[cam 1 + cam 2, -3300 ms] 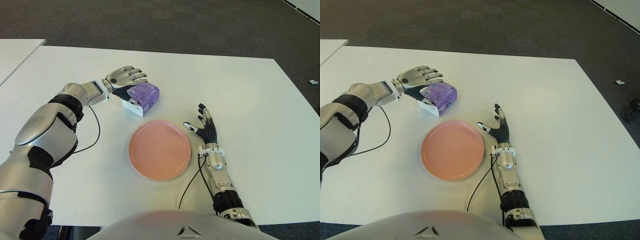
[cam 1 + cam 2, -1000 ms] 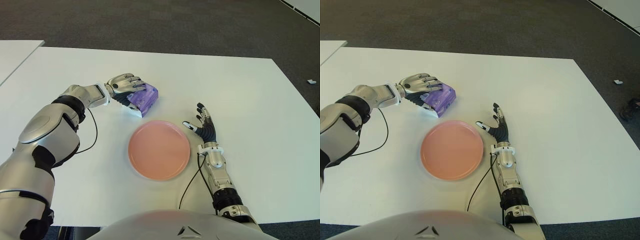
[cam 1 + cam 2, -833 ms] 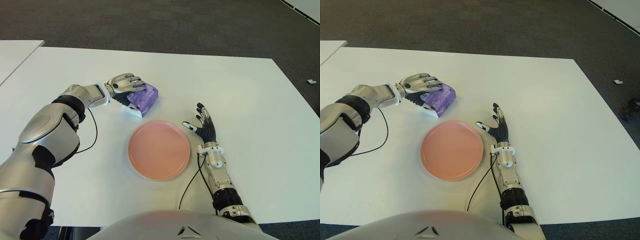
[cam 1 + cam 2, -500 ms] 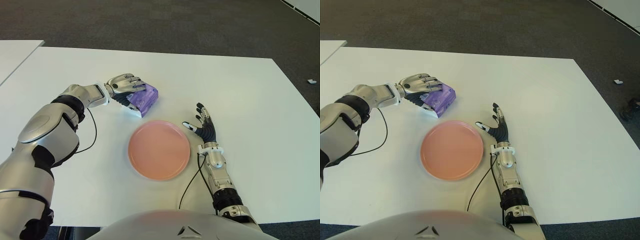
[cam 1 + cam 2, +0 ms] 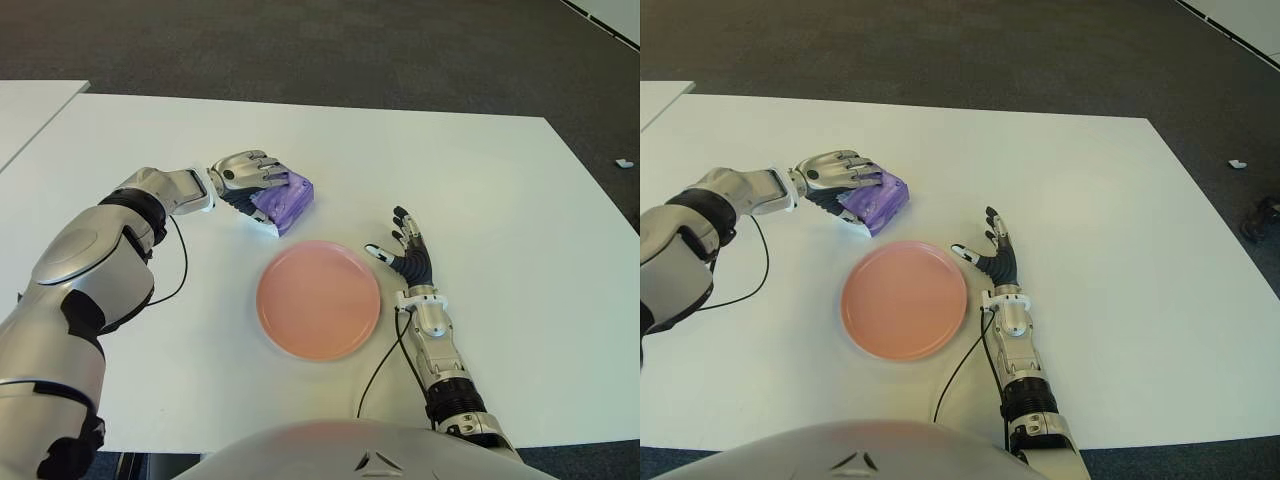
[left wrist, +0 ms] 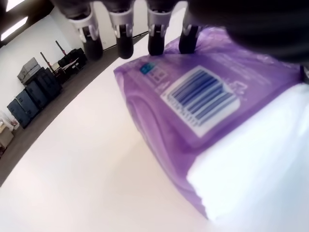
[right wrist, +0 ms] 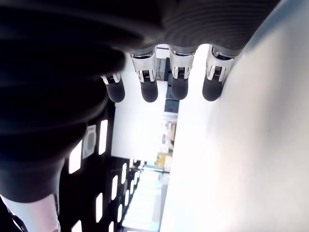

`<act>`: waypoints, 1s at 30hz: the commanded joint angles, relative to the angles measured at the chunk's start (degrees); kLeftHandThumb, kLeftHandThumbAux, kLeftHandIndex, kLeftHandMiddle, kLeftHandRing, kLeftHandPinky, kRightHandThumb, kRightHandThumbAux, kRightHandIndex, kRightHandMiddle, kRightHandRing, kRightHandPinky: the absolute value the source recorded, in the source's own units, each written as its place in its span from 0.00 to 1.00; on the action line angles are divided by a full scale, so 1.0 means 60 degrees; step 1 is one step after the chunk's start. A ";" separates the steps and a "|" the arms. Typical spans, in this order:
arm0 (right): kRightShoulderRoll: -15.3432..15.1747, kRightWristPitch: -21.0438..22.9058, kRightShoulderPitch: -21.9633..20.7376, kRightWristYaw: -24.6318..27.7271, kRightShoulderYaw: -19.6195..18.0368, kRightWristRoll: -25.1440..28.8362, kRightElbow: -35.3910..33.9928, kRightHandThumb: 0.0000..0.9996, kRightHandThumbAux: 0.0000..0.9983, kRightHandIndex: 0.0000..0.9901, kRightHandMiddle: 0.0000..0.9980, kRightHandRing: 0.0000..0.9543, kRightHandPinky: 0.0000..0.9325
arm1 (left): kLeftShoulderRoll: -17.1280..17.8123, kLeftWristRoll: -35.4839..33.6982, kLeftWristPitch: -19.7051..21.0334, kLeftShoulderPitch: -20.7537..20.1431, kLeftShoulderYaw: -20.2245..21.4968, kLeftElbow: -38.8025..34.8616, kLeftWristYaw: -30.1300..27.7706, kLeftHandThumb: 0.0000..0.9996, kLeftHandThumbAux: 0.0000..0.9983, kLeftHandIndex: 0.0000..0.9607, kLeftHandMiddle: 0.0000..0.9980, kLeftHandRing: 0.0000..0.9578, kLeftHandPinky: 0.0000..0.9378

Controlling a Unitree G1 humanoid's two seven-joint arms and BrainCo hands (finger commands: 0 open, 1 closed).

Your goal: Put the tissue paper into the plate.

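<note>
Tissue pack point(image 5: 284, 199) not yet grasped by left hand point(image 5: 243, 177), fingers point(image 6: 120, 44) spread over it, just beyond the plate point(image 5: 318, 299). Transfer pending. Right hand point(image 5: 408, 256) beside plate's right, fingers released.

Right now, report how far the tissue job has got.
Done: the left hand has reached the purple plastic tissue pack, fingers spread over its top. Now: the pack sits under that hand, not yet gripped, just beyond the round pink plate. Left: carry it over and set it in the plate, which holds nothing. The right hand shows open beside the plate's right edge.
</note>
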 commanded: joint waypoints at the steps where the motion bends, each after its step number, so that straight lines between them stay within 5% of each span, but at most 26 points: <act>1: 0.0088 0.0695 0.0761 0.0015 -0.0024 0.0100 0.0486 0.00 0.73 0.00 0.00 0.00 0.00 | -0.0329 0.0734 0.0098 0.1073 -0.0721 0.0453 -0.0459 0.26 0.14 0.00 0.00 0.00 0.00; 17: 0.0103 0.0846 0.0918 -0.0131 -0.0032 -0.0021 0.0206 0.00 0.72 0.00 0.00 0.00 0.00 | -0.0487 0.1013 0.0287 0.0900 -0.1683 0.0500 -0.0313 0.21 0.14 0.00 0.00 0.00 0.00; 30: 0.0133 0.0868 0.0926 -0.0042 -0.0032 0.0152 0.0220 0.00 0.71 0.00 0.00 0.00 0.00 | -0.0733 0.0678 0.0356 0.0956 -0.1619 0.0606 -0.0113 0.25 0.14 0.00 0.00 0.00 0.00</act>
